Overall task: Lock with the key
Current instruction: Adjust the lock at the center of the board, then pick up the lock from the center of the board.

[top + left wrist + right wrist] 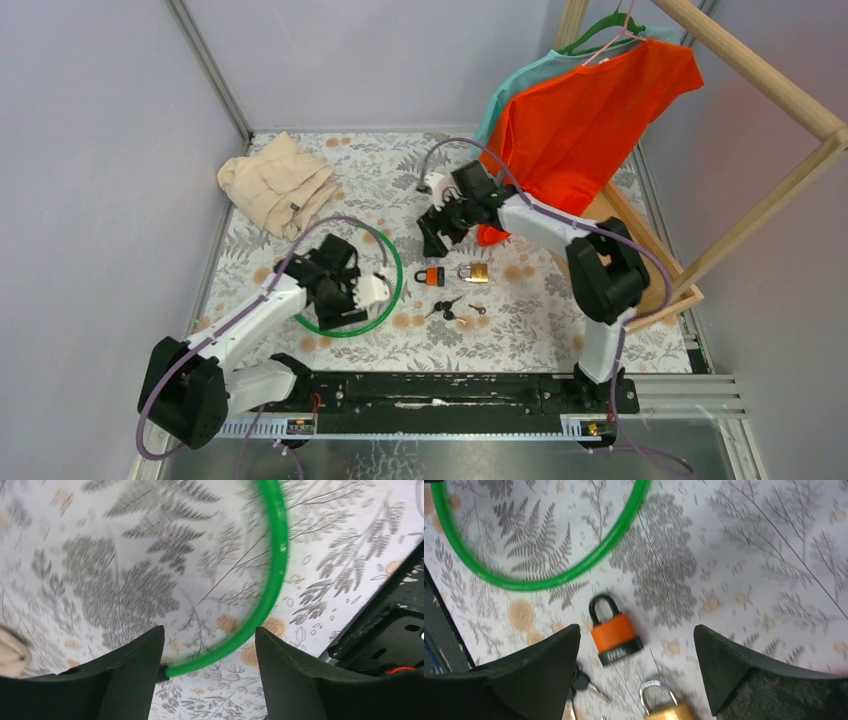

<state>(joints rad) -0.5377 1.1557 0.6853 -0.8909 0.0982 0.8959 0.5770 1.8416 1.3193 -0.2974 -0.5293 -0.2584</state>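
Observation:
An orange padlock point(432, 276) with a black shackle lies on the fern-print cloth, a brass padlock point(474, 272) just right of it. Black-headed keys point(447, 309) lie a little nearer. In the right wrist view the orange padlock point(614, 636) sits between the fingers, the brass padlock point(668, 706) at the bottom edge and a key point(583, 684) by the left finger. My right gripper point(437, 232) is open and empty above and behind the padlocks. My left gripper point(352, 300) is open and empty over a green ring point(385, 310), which also shows in the left wrist view point(270, 600).
A beige cloth bundle point(278, 183) lies at the back left. An orange shirt point(585, 120) and a teal one hang from a wooden rack point(760, 80) at the right. The black base rail point(450, 392) runs along the near edge.

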